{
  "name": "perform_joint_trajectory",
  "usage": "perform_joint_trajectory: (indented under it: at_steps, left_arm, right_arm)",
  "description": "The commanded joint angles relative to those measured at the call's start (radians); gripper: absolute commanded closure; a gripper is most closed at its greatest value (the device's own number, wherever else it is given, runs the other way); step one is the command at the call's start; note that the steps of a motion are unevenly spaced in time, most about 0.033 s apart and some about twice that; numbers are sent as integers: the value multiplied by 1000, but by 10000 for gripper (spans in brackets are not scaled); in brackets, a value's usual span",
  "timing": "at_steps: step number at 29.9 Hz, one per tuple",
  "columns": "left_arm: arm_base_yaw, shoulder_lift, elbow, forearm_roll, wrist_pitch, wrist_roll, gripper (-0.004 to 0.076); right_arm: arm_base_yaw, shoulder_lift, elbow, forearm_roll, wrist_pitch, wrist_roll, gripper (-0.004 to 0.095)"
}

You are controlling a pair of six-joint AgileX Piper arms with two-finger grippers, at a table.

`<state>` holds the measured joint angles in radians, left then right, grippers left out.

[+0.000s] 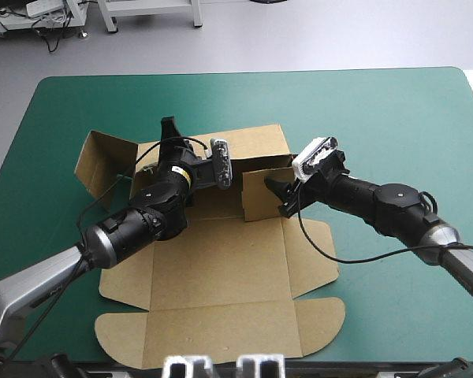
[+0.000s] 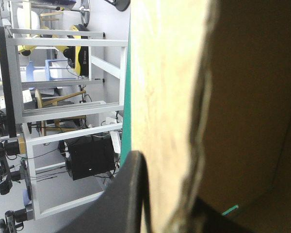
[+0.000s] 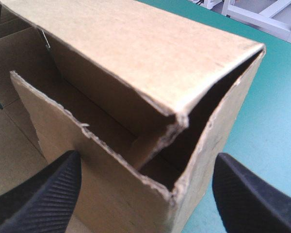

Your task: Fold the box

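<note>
The teal-green table [image 1: 394, 102] is covered at centre by the box [image 1: 221, 276], its walls raised toward 12 o'clock. A wall at 11 o'clock is clamped by the left gripper [image 1: 170, 134]. A corner at 1 o'clock is straddled by the spread right gripper [image 1: 282, 191].

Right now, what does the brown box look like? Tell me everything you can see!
The box is a cut sheet of brown board, half folded, on the teal-green cover. Its near part lies flat, with rounded flaps at the corners. Its far part has raised walls with rough cut edges, and one flap stands up at the left. The left gripper is shut on a far wall. The right gripper is open around a raised corner.
</note>
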<state>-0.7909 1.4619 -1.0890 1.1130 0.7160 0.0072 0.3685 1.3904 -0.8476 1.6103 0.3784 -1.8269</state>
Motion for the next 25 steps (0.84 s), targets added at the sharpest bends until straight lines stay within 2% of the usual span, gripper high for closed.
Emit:
perform_joint_trajectory:
  at_steps: [1,10,15,18,25]
  left_arm:
    - [-13,-22,-20,-117,2,42,712]
    - [-13,-22,-20,-275,40,121,712]
    - [-14,-22,-20,-299,1,108,712]
    - [-22,-22,-20,-300,-3,108,712]
    - [-42,-22,-20,-289,-15,105,712]
  right_arm:
    - [0,-28,-39,-32,22,64,212]
    - [0,-28,-39,-100,24,145,212]
    - [0,-28,-39,-139,12,202,258]
    - [0,-28,-39,-139,-6,204,339]
    - [0,-28,-38,-164,64,219,784]
